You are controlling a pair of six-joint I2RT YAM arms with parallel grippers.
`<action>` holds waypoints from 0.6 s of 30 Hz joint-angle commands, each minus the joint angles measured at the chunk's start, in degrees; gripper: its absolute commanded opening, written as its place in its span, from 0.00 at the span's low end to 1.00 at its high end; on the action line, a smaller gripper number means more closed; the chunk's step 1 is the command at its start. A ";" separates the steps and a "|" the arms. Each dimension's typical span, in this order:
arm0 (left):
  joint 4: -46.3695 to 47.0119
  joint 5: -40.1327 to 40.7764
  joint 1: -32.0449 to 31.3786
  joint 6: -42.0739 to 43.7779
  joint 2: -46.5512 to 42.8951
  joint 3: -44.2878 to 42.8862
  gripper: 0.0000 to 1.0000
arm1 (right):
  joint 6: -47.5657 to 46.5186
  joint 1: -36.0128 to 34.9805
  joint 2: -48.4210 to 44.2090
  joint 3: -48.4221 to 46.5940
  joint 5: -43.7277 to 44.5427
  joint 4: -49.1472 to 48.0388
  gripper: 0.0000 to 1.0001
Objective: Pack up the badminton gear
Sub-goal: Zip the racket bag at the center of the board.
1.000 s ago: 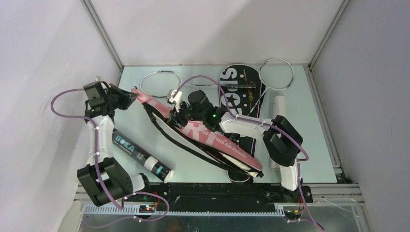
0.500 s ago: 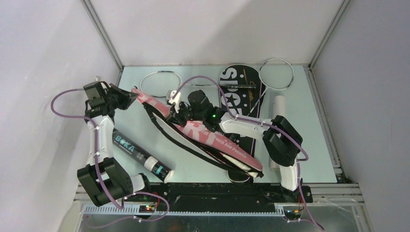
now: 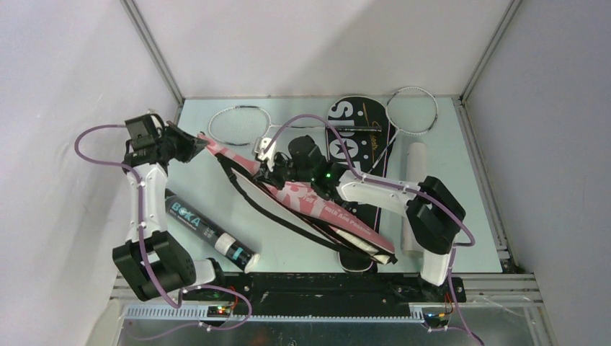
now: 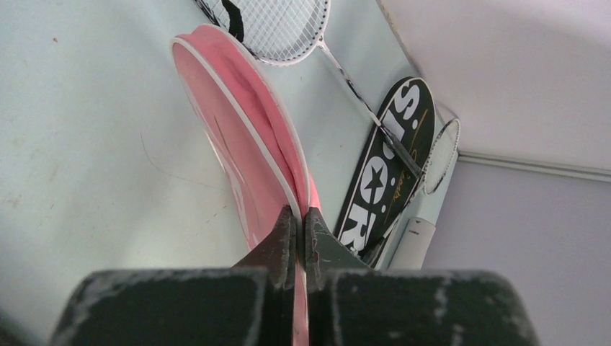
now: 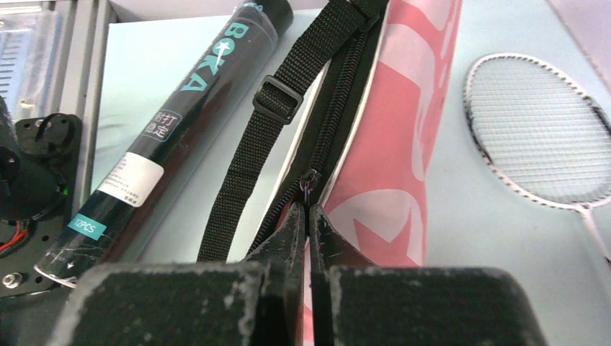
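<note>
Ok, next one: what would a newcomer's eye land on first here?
The pink cover stretched diagonally across the middle, the left gripper clamping its far-left tip and the right gripper shut on its zipper pull. Behind it lies a black SPORT cover; a black tube sits near-left.

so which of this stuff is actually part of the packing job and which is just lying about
Part of the job: pink cover, black cover, back-left racket, back-right racket, black tube, white tube.

Just lying about: nothing loose that shows; only the table under it all.
</note>
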State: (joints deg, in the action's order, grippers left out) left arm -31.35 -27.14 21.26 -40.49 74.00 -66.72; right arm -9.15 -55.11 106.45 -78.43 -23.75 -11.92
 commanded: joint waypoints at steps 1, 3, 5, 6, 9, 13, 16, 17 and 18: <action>3.72 5.95 0.80 3.45 0.24 -6.30 0.00 | -4.17 -0.30 -5.23 4.10 2.45 5.74 0.00; 3.02 6.73 0.79 3.89 0.95 -7.29 0.00 | -6.01 -0.26 -6.60 5.82 3.89 6.28 0.00; 2.49 7.11 0.79 4.08 1.64 -8.13 0.00 | -8.17 -0.40 -8.09 7.49 5.57 6.86 0.00; 2.37 7.23 0.80 4.09 1.83 -8.57 0.00 | -8.87 -0.42 -9.11 8.43 6.94 7.45 0.00; 1.61 8.37 0.76 4.68 2.65 -9.41 0.00 | -12.84 -0.70 -11.52 10.47 10.72 8.15 0.00; 0.06 9.97 0.77 5.79 3.60 -10.92 0.00 | -16.74 -1.08 -15.20 13.42 15.32 9.09 0.00; 0.08 10.43 0.80 5.80 3.75 -11.10 0.00 | -18.91 -1.43 -17.04 14.81 18.34 9.19 0.00; 0.03 10.52 0.80 5.87 3.95 -11.13 0.00 | -19.25 -1.46 -17.63 15.75 19.15 9.20 0.00; -0.21 10.72 0.80 6.19 4.09 -11.26 0.00 | -19.86 -1.61 -18.10 16.29 20.78 9.42 0.00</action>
State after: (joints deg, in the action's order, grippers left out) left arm -36.23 -20.23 21.12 -37.19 78.41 -74.41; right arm -24.47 -56.62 92.29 -63.99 -10.55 -3.97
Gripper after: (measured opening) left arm 0.018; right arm 0.006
